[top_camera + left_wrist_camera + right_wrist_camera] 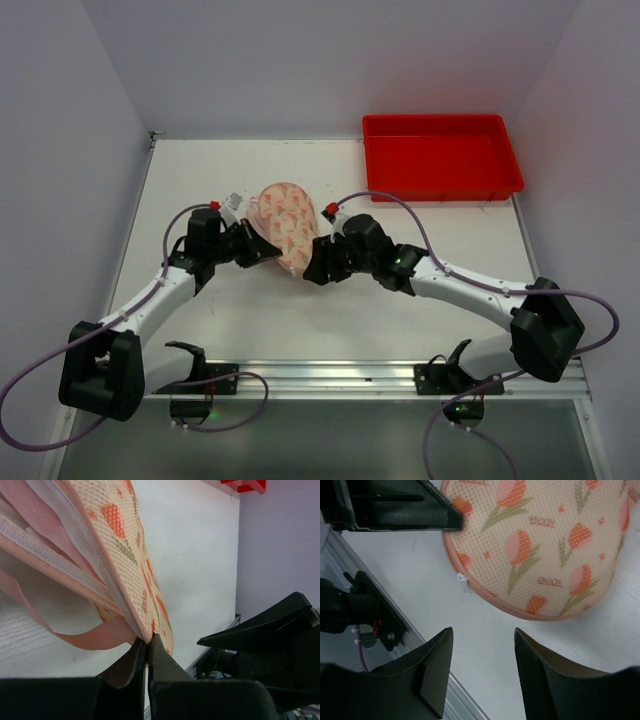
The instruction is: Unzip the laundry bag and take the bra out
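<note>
Laundry bag [285,222]: mid-table, long axis running far edge to near edge (near end tilted slightly right).
Left gripper [146,642]: clamped on the bag's rim.
Right gripper [484,635]: fingers apart, near end.
Partly hidden: the bag's inside.

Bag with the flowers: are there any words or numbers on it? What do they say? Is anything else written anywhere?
"ENJOY" (probably): a tiny orange word on the bag, upside down in the right wrist view and repeated between the flowers. It is blurred, so I am not sure.
Other small marks on the bag: too blurred to read.
Tray: no writing to be seen.
</note>
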You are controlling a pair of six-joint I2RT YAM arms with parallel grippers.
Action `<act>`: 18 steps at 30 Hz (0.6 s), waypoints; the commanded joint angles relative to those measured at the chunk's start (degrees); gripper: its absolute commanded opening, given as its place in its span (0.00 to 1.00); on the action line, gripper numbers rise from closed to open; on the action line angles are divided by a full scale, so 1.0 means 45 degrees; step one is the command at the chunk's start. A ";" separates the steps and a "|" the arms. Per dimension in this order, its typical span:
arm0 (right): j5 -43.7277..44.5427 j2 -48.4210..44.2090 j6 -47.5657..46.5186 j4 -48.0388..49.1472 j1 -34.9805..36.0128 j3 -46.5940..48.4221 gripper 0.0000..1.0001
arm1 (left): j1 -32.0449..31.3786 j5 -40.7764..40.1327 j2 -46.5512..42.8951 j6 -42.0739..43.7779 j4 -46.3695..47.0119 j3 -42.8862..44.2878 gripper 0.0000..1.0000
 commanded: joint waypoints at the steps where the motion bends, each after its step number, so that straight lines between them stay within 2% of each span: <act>1: 0.0331 0.0177 0.0662 0.0679 -0.0013 0.0828 0.55 | -0.0232 -0.0475 0.0051 -0.1180 0.2039 -0.0036 0.00; 3: -0.0139 0.0509 0.1149 0.0755 -0.0013 0.0927 0.56 | -0.0252 -0.0593 0.0091 -0.1588 0.2291 -0.0152 0.00; 7: -0.1389 0.0861 0.2534 0.2372 -0.0013 0.0421 0.62 | -0.0427 -0.0691 -0.0046 -0.2390 0.2976 -0.0543 0.00; 18: -0.2446 0.1800 0.4470 0.3861 -0.0013 0.0166 0.60 | -0.0584 -0.1491 -0.0690 -0.3660 0.3582 -0.1266 0.00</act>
